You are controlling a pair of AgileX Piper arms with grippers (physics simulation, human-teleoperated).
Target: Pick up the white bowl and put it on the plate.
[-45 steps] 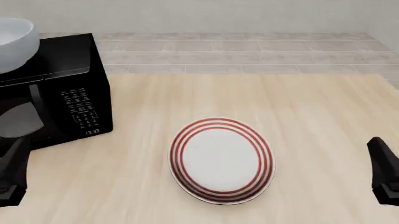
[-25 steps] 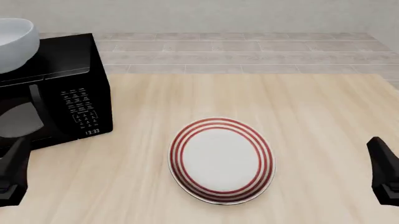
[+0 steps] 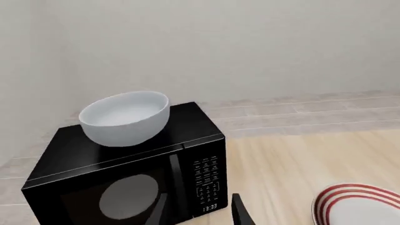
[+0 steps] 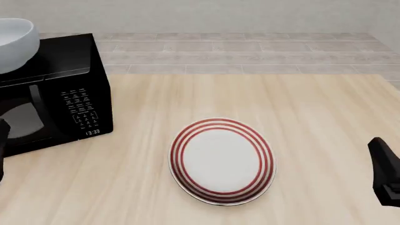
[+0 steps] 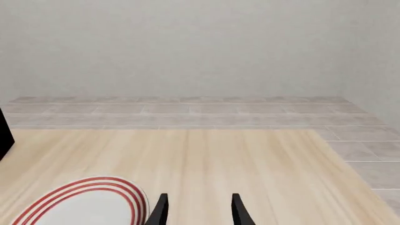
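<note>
**Bowl sits high on the left, nearest the left arm**

Bowl first: the white bowl (image 4: 14,44) rests atop the black microwave (image 4: 59,93) at the table's far left, up and ahead of the left gripper (image 3: 196,211), whose fingers stand apart and empty. Mid-table lies the plate (image 4: 222,160), bare. At the right edge the right gripper (image 5: 196,208) waits, parted, holding nothing, well away from the bowl.

Even, bright, diffuse render lighting in all three views; no single source evident. Soft faint shadow under plate (image 4: 222,161) on counter (image 4: 312,108). Microwave (image 4: 59,89) top showed mild sheen; white bowl (image 3: 125,118) smoothly shaded, no hard glare. Edges sharp, no blur, no visible lens distortion.
</note>
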